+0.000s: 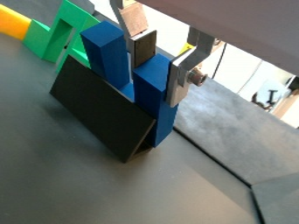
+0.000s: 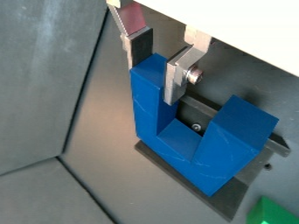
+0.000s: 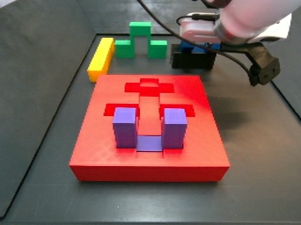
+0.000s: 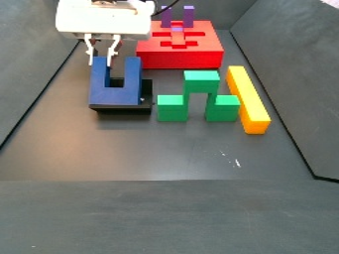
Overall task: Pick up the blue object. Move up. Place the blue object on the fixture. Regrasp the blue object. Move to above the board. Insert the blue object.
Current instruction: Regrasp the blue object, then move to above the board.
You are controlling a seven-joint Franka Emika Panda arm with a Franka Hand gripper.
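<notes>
The blue object (image 4: pixel 117 81) stands on the fixture (image 4: pixel 122 107), prongs up, near the board's (image 3: pixel 150 123) far edge. The board's cross-shaped recess looks empty, and a purple block (image 3: pixel 146 127) stands in another slot. The gripper (image 2: pixel 162 63) straddles one prong, its fingers (image 2: pixel 177 74) seemingly clamped on it. Judging by this, placing is done and the regrasp is under way; moving above the board and inserting remain.

The dark bench (image 4: pixel 79 139) carries the red board (image 3: pixel 106 149), a yellow bar (image 4: pixel 248 97), a green block (image 4: pixel 199 96) and the black fixture (image 4: pixel 122 107). The end effector (image 4: pixel 103 55) hangs above the fixture's end of the bench.
</notes>
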